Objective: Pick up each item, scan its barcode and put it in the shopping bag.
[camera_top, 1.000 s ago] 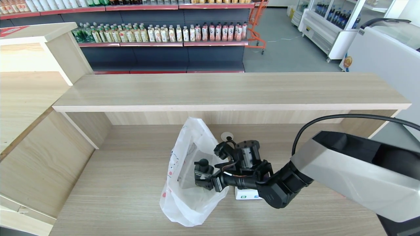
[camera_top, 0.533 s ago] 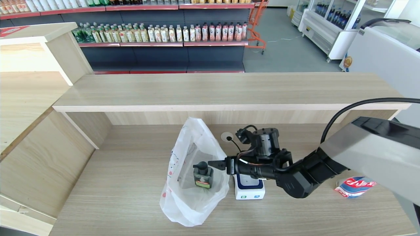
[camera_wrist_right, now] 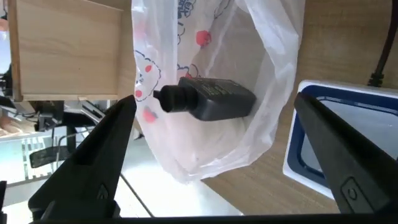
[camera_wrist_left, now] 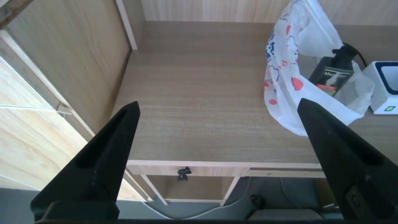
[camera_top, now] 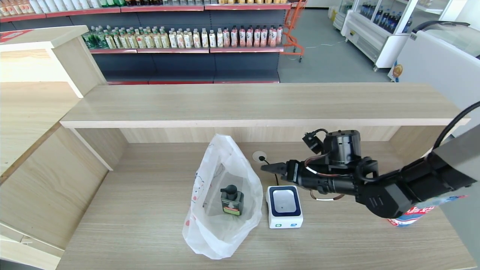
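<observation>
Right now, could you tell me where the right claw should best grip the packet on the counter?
Probably the packet by its left end, from above: it seems to lie low on the counter, right of the scanner, though that end is partly hidden by the right arm. The open right claw would need to draw back first.

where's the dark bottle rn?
Head view: the dark bottle sits inside the white shopping bag, just left of the scanner.

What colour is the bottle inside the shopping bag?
The bottle is black; right wrist view shows it best.
</observation>
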### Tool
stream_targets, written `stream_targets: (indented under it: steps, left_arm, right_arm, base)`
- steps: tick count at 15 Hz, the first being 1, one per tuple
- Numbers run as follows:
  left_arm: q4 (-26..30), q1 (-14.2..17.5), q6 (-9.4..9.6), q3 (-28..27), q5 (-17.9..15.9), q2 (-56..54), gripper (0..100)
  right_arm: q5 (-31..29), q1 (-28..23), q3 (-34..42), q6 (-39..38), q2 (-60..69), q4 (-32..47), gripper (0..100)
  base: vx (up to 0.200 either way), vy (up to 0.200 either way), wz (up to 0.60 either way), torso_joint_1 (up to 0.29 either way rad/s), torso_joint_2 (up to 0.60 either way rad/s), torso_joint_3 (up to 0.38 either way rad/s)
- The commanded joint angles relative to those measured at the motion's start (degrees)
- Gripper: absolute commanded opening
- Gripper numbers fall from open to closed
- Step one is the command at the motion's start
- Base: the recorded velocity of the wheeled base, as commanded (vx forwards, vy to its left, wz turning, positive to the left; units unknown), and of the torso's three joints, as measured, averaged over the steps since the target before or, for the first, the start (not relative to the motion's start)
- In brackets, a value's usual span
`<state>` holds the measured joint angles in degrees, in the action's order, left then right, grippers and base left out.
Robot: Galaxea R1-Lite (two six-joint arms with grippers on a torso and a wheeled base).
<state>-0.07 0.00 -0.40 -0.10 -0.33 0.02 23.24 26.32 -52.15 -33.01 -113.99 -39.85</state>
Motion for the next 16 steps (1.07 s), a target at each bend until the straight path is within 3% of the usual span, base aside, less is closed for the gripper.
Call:
stream_targets:
  steps: [1,2,4,6,8,10,13,16]
  left_arm:
    - [0.0,0.0,0.05,0.0,0.0,0.0,100]
    - [0.0,0.0,0.05,0.0,0.0,0.0,100]
    - [0.0,0.0,0.05,0.0,0.0,0.0,100]
    - [0.0,0.0,-0.04,0.0,0.0,0.0,100]
    - [0.0,0.0,-0.04,0.0,0.0,0.0,100]
    - [0.0,0.0,0.05,0.0,0.0,0.0,100]
    - [0.0,0.0,-0.04,0.0,0.0,0.0,100]
    - [0.0,0.0,0.05,0.0,0.0,0.0,100]
  right_arm:
    - [1.4,-3.7,8.1,-0.5,14.9,2.4,100]
    - [1.4,-6.6,9.2,0.4,20.4,6.5,100]
    - [0.3,-13.3,9.3,3.7,29.9,21.7,100]
    - [-2.9,-19.6,8.9,8.6,35.1,30.4,100]
    - [-2.9,-23.9,9.0,14.2,37.7,31.1,100]
    - [-3.3,-24.8,9.3,15.1,39.4,32.3,100]
    - [-10.6,-24.8,8.5,14.3,41.6,40.6,100]
    - [-11.5,-24.9,8.2,10.7,43.9,44.9,100]
  base:
    - [0.0,0.0,0.0,0.0,0.0,0.0]
    - [0.0,0.0,0.0,0.0,0.0,0.0]
    - [0.0,0.0,0.0,0.0,0.0,0.0]
    - [0.0,0.0,0.0,0.0,0.0,0.0]
    - [0.0,0.0,0.0,0.0,0.0,0.0]
    - [0.0,0.0,0.0,0.0,0.0,0.0]
    - [0.0,0.0,0.0,0.0,0.0,0.0]
    - [0.0,0.0,0.0,0.0,0.0,0.0]
